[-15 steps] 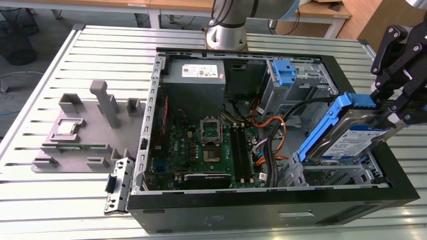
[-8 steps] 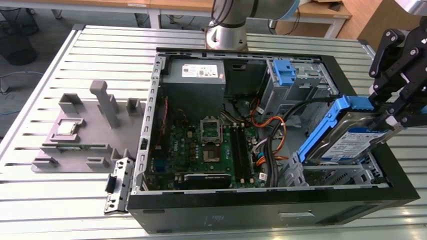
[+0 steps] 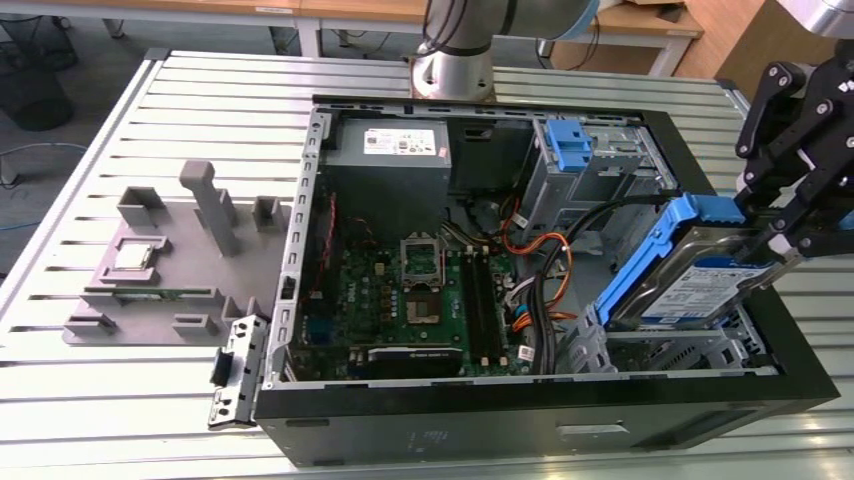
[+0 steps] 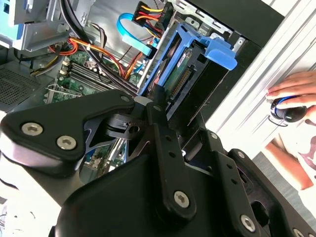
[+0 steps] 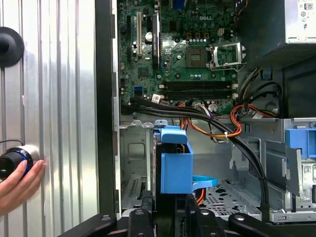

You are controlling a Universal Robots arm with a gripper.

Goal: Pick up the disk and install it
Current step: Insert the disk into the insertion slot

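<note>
The disk [image 3: 694,290] is a silver drive with a white-and-blue label and blue side rails. It hangs tilted over the metal drive cage [image 3: 667,352] at the near corner of the open computer case [image 3: 534,425], on the exterior view's right. My gripper [image 3: 771,240] is shut on the disk's raised end. In the second wrist view the black fingers [image 4: 159,98] clamp the disk [image 4: 185,69] by its flat faces. In the first wrist view the disk's blue rail [image 5: 175,163] stands just beyond the gripper [image 5: 170,217], above the cage [image 5: 133,163].
Black and orange cables [image 3: 561,255] run beside the cage. A bare blue bracket [image 3: 569,145] sits in the far bay, by the grey power supply [image 3: 391,145]. A grey fixture [image 3: 174,260] lies on the slatted table at the exterior view's left. A person's hand [image 5: 17,180] rests on a knob beside the case.
</note>
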